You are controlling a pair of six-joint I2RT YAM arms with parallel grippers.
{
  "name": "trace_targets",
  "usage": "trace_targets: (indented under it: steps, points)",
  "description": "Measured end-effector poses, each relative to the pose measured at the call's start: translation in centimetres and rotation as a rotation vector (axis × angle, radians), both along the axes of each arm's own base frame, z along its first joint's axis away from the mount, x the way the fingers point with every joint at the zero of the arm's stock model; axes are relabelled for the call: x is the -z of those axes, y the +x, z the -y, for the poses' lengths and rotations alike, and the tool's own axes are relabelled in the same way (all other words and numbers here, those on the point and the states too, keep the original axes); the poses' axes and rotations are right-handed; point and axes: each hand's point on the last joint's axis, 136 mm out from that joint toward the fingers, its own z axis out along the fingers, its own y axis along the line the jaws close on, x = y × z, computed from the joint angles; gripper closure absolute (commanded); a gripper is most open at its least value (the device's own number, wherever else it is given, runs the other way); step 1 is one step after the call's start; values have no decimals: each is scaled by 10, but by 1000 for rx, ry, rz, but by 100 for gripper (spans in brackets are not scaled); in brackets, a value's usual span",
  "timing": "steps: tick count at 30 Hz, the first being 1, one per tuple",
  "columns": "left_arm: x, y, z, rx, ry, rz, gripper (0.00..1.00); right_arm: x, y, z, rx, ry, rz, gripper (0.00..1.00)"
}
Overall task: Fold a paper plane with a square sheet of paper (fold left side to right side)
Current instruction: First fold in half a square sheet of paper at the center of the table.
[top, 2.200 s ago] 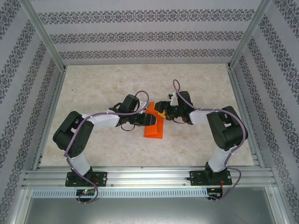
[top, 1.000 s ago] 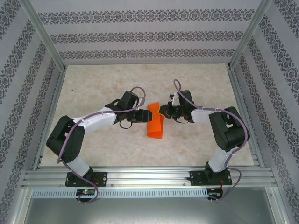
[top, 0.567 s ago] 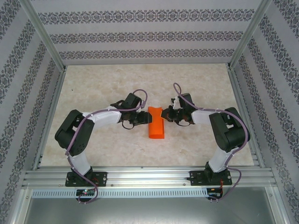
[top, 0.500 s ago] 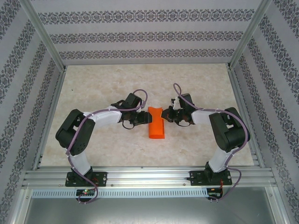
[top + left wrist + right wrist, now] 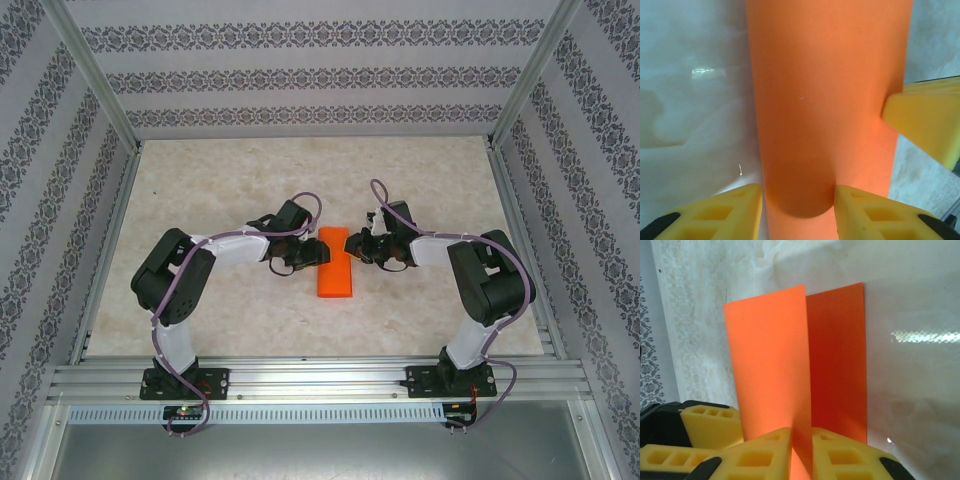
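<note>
The square sheet of paper (image 5: 335, 264) lies folded in half on the table as a narrow orange strip. In the right wrist view its pale upper layer (image 5: 767, 360) rises off the darker lower layer (image 5: 837, 355). That layer's edge stands between the fingers of my right gripper (image 5: 801, 450), whose jaws are a narrow gap apart. My right gripper (image 5: 358, 247) sits at the strip's right edge. My left gripper (image 5: 313, 257) sits at the left edge. In the left wrist view my left gripper (image 5: 798, 215) is open, fingers apart and low over the paper (image 5: 825, 90).
The marble tabletop (image 5: 230, 180) is bare around the paper. Patterned walls and a metal frame (image 5: 100, 90) enclose it. A finger of the right gripper (image 5: 922, 125) shows at the paper's right edge in the left wrist view.
The raised flap has come lower, so the paper now lies as a folded strip. My left gripper moved down at its edge and narrowed. My right gripper's jaws have narrowed a lot.
</note>
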Motion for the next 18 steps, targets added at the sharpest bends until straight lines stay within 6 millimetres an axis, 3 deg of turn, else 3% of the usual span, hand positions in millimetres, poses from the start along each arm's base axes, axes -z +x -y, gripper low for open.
trace_targets:
  steps: [11, 18]
  points:
    - [8, 1, 11, 16, 22, -6, 59, -21, 5, 32, 55, -88, 65, 49]
    - [11, 2, 8, 6, 48, -6, 57, -20, 1, 45, 68, -154, 62, 48]
